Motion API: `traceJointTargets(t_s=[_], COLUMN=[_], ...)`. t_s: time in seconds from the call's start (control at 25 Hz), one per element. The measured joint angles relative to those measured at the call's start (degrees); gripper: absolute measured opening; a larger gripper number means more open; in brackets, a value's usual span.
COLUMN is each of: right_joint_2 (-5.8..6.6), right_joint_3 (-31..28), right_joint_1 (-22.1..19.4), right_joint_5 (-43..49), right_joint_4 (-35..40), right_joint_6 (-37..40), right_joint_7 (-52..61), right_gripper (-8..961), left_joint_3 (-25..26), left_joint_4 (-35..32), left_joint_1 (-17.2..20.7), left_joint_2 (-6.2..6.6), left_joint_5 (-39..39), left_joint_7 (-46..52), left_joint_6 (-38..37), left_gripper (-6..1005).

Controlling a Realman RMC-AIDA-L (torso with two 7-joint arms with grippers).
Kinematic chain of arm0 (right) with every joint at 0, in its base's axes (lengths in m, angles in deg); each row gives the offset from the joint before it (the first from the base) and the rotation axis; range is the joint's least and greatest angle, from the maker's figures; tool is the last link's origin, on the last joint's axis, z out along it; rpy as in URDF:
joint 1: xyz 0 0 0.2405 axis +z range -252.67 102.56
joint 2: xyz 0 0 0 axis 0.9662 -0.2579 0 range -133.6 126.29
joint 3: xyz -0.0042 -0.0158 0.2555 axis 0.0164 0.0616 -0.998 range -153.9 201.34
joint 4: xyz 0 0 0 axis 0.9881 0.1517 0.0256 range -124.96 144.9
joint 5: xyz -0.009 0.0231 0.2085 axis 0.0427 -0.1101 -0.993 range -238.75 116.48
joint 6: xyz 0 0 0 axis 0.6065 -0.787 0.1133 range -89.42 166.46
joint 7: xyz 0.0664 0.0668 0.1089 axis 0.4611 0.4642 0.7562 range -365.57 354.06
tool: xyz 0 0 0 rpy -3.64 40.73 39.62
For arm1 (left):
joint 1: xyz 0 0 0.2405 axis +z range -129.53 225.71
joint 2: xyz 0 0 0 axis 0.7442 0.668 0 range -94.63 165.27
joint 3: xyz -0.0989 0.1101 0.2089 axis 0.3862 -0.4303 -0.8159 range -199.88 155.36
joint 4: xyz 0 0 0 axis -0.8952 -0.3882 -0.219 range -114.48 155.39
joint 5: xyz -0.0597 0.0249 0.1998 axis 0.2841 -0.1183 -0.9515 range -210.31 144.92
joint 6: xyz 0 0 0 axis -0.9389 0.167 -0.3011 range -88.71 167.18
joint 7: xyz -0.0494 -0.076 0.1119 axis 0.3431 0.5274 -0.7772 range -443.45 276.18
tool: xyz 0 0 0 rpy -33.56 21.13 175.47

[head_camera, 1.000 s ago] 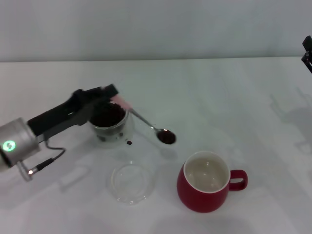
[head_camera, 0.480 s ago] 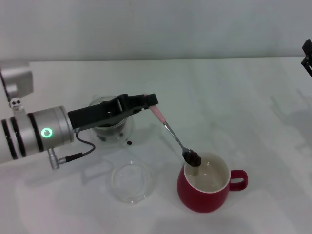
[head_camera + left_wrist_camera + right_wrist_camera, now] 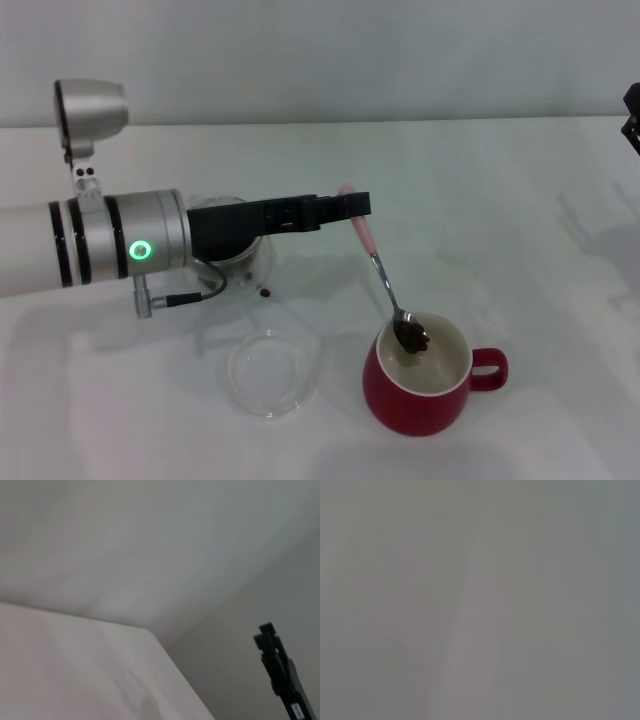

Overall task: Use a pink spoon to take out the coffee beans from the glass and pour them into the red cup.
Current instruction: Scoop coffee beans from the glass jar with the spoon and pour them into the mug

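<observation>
Head view: white matte tabletop (image 3: 480, 190) fills most of the scene, meeting a plain pale grey wall (image 3: 320, 50) along its far edge. Left gripper (image 3: 352, 206) reaches from the left side toward the table's middle, black fingers clamped on the slim pale pink handle of the pink spoon (image 3: 385, 275). Spoon slopes down toward the near edge, its shiny metal bowl carrying dark brown coffee beans (image 3: 414, 338) just over the cream inside of the rounded dark red ceramic cup (image 3: 425, 400), which stands near the near edge, right of centre, loop handle pointing to the right edge. Small clear double-walled glass (image 3: 238, 262) sits left of centre, mostly hidden behind the left arm's silver and black body. One loose bean (image 3: 265, 293) lies on the table just beside it. Shallow clear glass dish (image 3: 272, 375) rests nearer the near edge, left of the red cup. Right gripper (image 3: 632, 112) sits parked at the far right edge; cannot tell its finger state. Left wrist view shows only table, wall and that distant gripper. Right wrist view is featureless grey.
</observation>
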Motion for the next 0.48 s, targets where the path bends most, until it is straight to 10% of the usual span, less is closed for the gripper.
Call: traceJointTargets(t_s=[0.48], right_joint_2=[0.0], right_joint_3=[-0.1], right_joint_1=[0.0], right_joint_5=[0.0], right_joint_4=[0.0], right_joint_6=[-0.6], right_joint_7=[0.0], right_gripper=[835], left_joint_3=[-9.9], left_joint_4=[-11.0], left_joint_1=[0.0], left_joint_2=[-0.36], left_joint_5=[0.5], left_joint_7=[-4.5], left_joint_6=[0.0], left_gripper=[134])
